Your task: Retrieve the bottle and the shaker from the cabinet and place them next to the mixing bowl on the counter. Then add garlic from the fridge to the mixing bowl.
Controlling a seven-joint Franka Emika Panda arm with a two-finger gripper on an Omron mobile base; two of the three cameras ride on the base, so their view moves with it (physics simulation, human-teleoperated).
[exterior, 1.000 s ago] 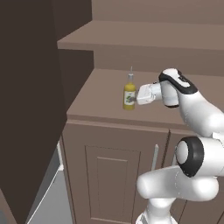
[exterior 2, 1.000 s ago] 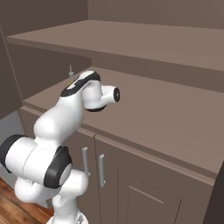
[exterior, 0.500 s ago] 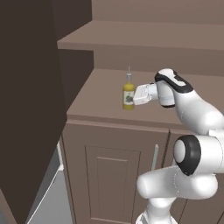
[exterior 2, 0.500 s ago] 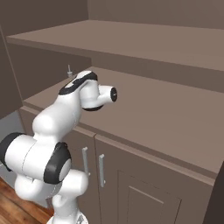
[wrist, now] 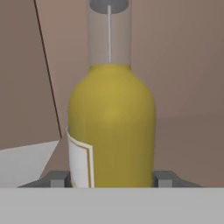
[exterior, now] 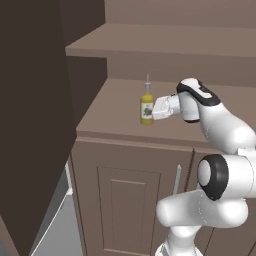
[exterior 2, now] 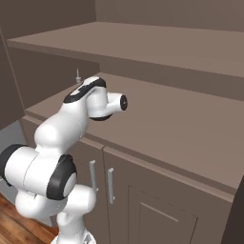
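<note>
Bottle [exterior: 146, 107] — small, yellow, with a thin grey spout and a white label bearing a dark picture. It is upright just above the lower shelf [exterior: 115, 112] of the open cabinet [exterior: 150, 45], towards the left part of that shelf and nearer its front edge than the back wall. In the right base view its spout tip [exterior 2: 77, 75] rises just behind the white arm [exterior 2: 71, 119]. In the hand view the yellow body [wrist: 111, 127] stands very close, the label edge at its lower left and the clear neck above.

Tool [exterior: 151, 111] — reaches in level from the right, at the height of the lower half of the bottle. In the hand view one dark fingertip [wrist: 54, 179] sits at each side of the bottle's base, both hard against the yellow body. The bottle is upright, just beginning to lift off the shelf.

Cabinet — taupe-brown, with a second shelf [exterior: 165, 42] above the first, and a dark open door [exterior: 35, 100] at the near left.

Lower doors [exterior: 125, 200] — panelled, below the shelf, with slim silver bar handles [exterior 2: 110, 185].

Floor [exterior 2: 19, 228] — wood planks, at the lower left of the right base view.
</note>
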